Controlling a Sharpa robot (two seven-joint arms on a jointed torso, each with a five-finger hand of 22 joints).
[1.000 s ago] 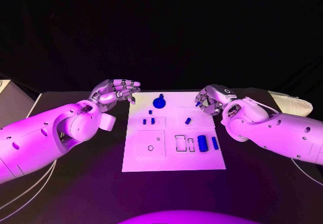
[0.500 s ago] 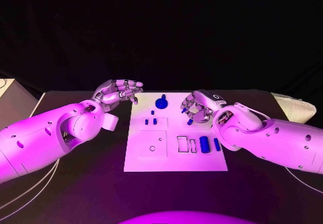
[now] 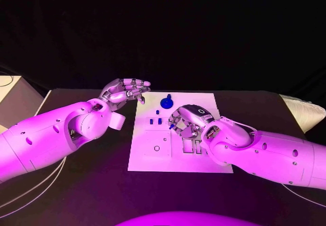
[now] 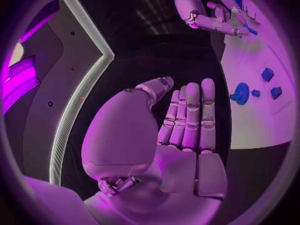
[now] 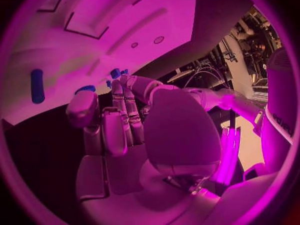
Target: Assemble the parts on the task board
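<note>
Moved inward, right robot hand [image 3: 184,123] hovers over task board [image 3: 214,162].

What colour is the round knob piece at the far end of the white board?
Blue. The round piece shows best in the head view.

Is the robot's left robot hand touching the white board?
Apart. In the left wrist view, the left robot hand has dark table showing between its fingers and the task board.

My right hand [image 3: 184,123] has swung from the task board's [image 3: 178,162] far right edge to over its middle.
</note>
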